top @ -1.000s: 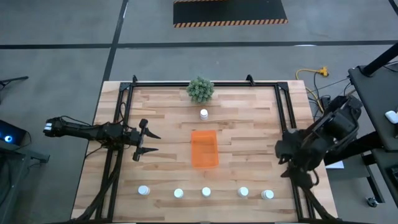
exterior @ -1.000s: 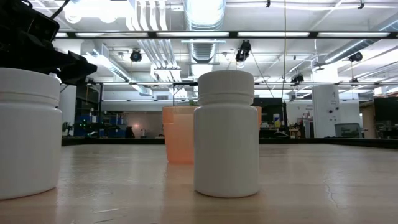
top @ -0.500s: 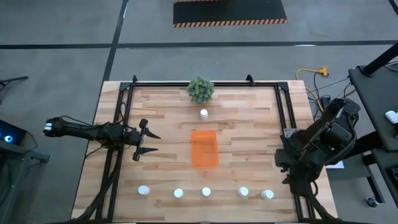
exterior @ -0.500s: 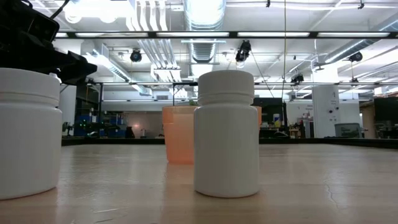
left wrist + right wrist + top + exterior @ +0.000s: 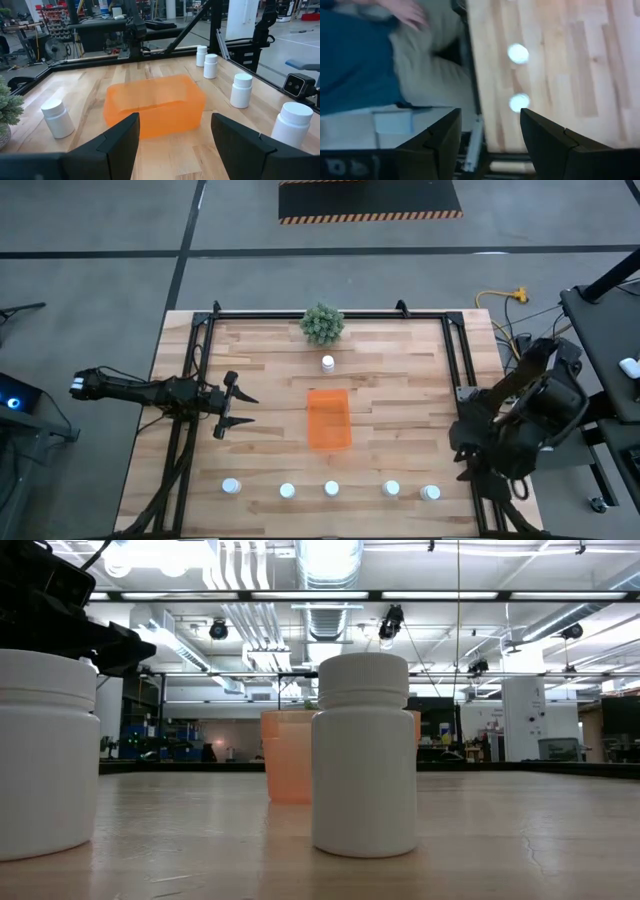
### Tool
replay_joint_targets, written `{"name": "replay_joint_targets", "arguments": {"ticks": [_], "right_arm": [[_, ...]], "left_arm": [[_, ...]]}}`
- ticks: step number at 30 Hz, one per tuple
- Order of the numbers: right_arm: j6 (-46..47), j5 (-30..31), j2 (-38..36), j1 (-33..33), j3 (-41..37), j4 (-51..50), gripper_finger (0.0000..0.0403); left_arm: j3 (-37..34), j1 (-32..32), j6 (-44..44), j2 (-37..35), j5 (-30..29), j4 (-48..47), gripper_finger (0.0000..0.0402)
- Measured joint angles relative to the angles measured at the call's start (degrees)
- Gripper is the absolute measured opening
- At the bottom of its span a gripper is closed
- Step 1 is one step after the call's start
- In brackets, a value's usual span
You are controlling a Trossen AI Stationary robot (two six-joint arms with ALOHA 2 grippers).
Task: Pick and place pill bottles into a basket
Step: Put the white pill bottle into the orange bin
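- Near edge: five bottles (image 5: 331, 489) stand upright in a row, well apart, none touched. White bodies, white caps; from above they read as small discs.
- Right gripper (image 5: 487, 145), near-right corner: over the last second the arm has swung nearer, still inside the table's right edge, above the end of the row. Its jaws, wider a second ago, have narrowed partway and stand apart around nothing. Its wrist view looks down on two bottles just inside the edge, and on a person's hand and blue sleeve beyond the table.
- Judgement: an approach to the rightmost bottle (image 5: 430, 493); no grasp yet, task barely begun.
- Left gripper (image 5: 222, 410), left of centre: unchanged, jaws parted and empty, pointing at the basket (image 5: 328, 418).
- Basket: mid-table, translucent orange, rectangular, empty; all six bottles still outside it.
- Beyond the basket: the sixth bottle (image 5: 328, 363) stands alone, near a small green plant (image 5: 322, 324) at the far edge.
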State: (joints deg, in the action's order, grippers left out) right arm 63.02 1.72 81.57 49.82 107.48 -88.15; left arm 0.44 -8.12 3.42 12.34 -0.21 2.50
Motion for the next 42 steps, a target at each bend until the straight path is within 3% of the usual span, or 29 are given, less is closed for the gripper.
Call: {"name": "replay_joint_targets", "arguments": {"ticks": [8, 18, 25, 37, 42], "right_arm": [[-0.19, 0.19, 4.34, 0.46, -0.78, -0.05, 0.0191], [-2.90, -4.20, 8.45, 0.57, -0.80, 0.23, 0.0191], [-4.02, 4.67, 10.89, 2.48, -1.48, -1.90, 0.0191], [-1.74, 2.74, 16.05, 4.97, -1.50, -1.88, 0.0192], [0.31, 4.72, 18.04, 7.13, -3.20, -1.85, 0.0192]], "left_arm": [[0.01, 0.01, -0.01, 0.02, -0.02, 0.01, 0.0228], [0.00, 0.00, 0.00, 0.00, -0.02, -0.02, 0.0228], [-0.01, 0.00, 0.00, 0.00, -0.02, 0.00, 0.0228], [0.01, 0.00, 0.00, 0.11, -0.02, 0.02, 0.0228], [0.00, 0.01, 0.00, 0.13, 0.00, 0.00, 0.0228]]}}
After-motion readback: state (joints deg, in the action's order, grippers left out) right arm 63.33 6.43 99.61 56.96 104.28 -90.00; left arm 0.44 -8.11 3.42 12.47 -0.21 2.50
